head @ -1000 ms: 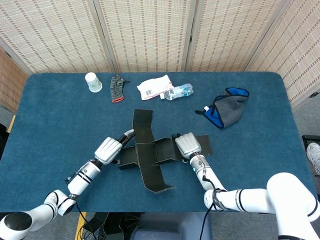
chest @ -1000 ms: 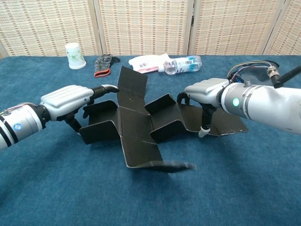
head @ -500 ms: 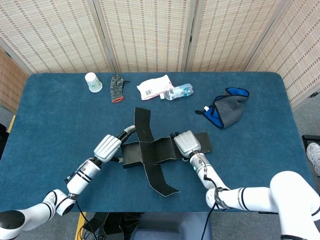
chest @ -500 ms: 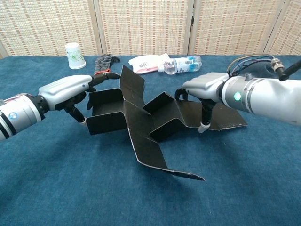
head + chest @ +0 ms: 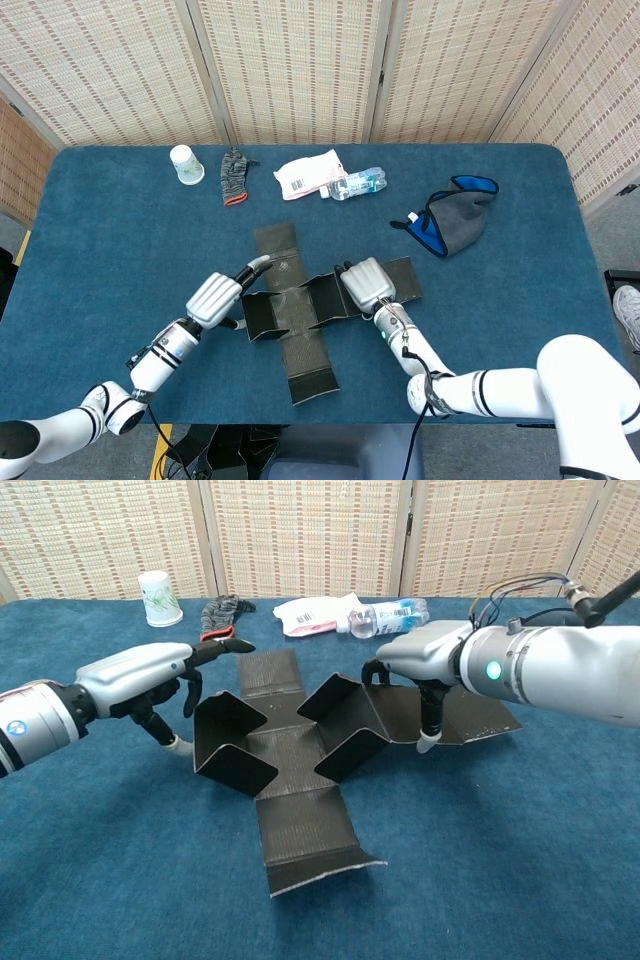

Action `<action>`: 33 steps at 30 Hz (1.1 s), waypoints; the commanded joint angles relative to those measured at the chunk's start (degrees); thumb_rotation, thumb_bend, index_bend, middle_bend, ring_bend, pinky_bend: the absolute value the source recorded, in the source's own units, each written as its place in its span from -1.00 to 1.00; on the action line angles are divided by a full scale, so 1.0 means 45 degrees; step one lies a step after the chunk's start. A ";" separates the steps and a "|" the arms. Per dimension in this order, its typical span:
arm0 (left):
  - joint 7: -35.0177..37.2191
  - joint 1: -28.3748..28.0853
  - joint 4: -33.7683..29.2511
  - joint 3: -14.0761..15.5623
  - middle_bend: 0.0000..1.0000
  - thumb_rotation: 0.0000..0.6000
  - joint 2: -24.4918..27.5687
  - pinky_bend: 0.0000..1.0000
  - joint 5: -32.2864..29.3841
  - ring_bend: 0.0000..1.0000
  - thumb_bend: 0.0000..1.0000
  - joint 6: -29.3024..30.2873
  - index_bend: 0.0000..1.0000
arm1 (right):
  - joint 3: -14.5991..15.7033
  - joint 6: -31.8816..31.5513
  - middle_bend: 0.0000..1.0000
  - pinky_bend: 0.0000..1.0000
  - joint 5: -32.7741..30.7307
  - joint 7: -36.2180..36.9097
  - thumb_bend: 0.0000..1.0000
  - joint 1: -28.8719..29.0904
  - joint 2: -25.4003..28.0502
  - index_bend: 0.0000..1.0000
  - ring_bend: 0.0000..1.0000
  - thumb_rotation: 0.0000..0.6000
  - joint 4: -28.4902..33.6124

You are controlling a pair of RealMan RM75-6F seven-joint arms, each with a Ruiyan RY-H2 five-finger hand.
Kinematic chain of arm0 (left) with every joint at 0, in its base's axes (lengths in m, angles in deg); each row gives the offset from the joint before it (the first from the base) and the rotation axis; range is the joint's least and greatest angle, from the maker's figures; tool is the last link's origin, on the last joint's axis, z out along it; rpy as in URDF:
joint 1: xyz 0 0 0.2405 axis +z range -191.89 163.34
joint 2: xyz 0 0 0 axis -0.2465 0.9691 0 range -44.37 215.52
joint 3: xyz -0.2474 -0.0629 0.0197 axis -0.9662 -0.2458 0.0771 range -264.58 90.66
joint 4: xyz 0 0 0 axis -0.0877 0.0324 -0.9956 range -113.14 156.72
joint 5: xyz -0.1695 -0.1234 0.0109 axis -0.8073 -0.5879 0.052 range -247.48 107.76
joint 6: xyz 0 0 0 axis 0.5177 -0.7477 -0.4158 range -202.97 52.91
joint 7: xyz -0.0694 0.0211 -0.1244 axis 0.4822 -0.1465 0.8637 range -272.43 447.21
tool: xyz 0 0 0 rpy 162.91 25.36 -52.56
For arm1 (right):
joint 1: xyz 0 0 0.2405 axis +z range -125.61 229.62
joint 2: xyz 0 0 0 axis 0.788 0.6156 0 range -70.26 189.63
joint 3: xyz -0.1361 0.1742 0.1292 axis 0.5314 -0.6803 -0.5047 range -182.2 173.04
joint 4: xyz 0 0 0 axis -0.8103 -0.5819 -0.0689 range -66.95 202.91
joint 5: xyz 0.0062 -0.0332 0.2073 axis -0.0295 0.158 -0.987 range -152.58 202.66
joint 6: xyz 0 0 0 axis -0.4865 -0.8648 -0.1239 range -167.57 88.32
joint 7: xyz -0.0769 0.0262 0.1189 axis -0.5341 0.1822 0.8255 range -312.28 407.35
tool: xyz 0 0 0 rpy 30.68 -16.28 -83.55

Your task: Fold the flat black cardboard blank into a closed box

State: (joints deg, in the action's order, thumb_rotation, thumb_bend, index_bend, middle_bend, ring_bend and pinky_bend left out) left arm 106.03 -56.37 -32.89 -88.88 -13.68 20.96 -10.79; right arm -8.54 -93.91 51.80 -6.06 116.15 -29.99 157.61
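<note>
At frame centre on the surface [image 5: 100, 230], the black cardboard blank [image 5: 290, 770] has been laid back flat (long strip no longer tilted), side flaps raised. The left hand [image 5: 150, 675] and right hand [image 5: 415, 660] hold nothing, fingers touching the flaps; folding remains early.

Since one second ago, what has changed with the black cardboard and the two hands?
The black cardboard blank has swung round: its long strip, skewed and partly lifted before, now lies flat toward the robot. The two side flaps stand up steeper. The left hand and the right hand stay at those flaps, each slightly shifted. The paper cup, glove and bottle have not moved.
</note>
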 commanded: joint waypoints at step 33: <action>0.3262 -0.0379 -0.2572 -0.0195 -1.00 1.00 0.0879 0.78 -0.1197 0.18 -0.81 -0.2348 -1.00 | 0.1405 0.0756 -0.34 0.88 0.2296 -0.2719 -0.64 0.2383 0.0571 -0.50 0.70 1.00 0.0351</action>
State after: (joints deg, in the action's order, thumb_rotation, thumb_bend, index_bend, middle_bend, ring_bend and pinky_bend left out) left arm 119.80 -58.05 -44.02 -89.82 -10.06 15.78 -20.82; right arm -2.77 -90.55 61.00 -17.75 126.45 -27.49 159.36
